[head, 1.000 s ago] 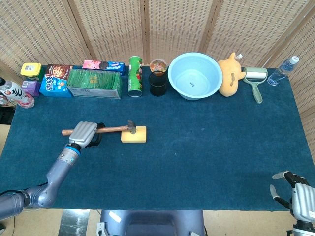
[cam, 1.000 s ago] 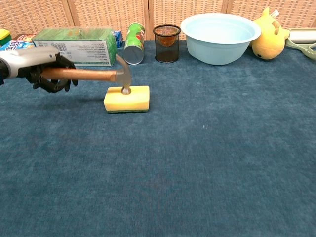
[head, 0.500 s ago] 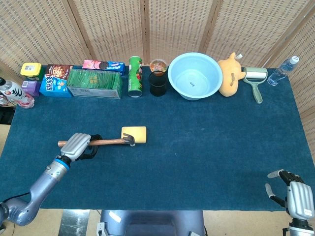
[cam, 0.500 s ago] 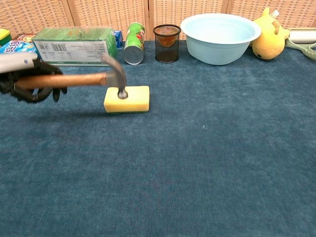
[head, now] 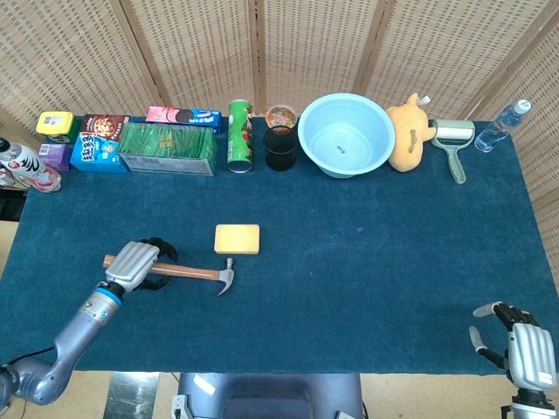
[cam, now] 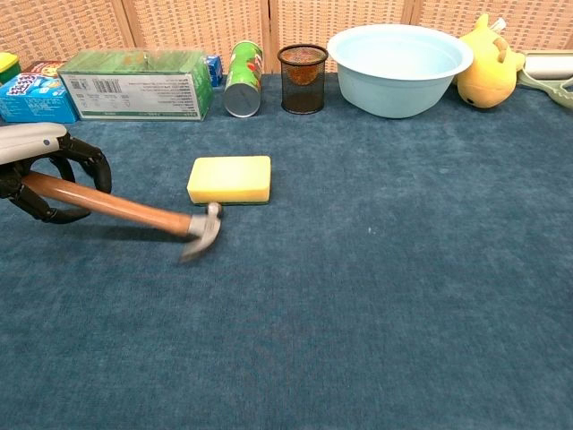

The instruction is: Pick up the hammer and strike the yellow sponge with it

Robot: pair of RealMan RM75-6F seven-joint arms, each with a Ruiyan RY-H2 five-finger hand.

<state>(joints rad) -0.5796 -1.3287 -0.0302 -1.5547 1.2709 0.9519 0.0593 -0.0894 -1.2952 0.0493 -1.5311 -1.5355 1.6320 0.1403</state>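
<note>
My left hand (head: 134,263) (cam: 43,170) grips the wooden handle of the hammer (head: 185,274) (cam: 134,213). Its metal head (head: 227,278) (cam: 204,229) hangs low over the blue cloth, in front of the yellow sponge (head: 238,238) (cam: 230,179) and apart from it. The sponge lies flat with nothing on it. My right hand (head: 521,343) sits off the table's front right corner, fingers apart and holding nothing; only the head view shows it.
Along the back edge stand a green box (head: 168,147), snack boxes (head: 99,144), a green can (head: 239,134), a black mesh cup (head: 280,146), a light blue basin (head: 347,135), a yellow plush toy (head: 409,133), a lint roller (head: 454,140) and a water bottle (head: 501,125).
The hammer head was resting on the sponge; my left hand has since pulled back toward the front and swung it off, down to just above the cloth. The right hand barely moved.
</note>
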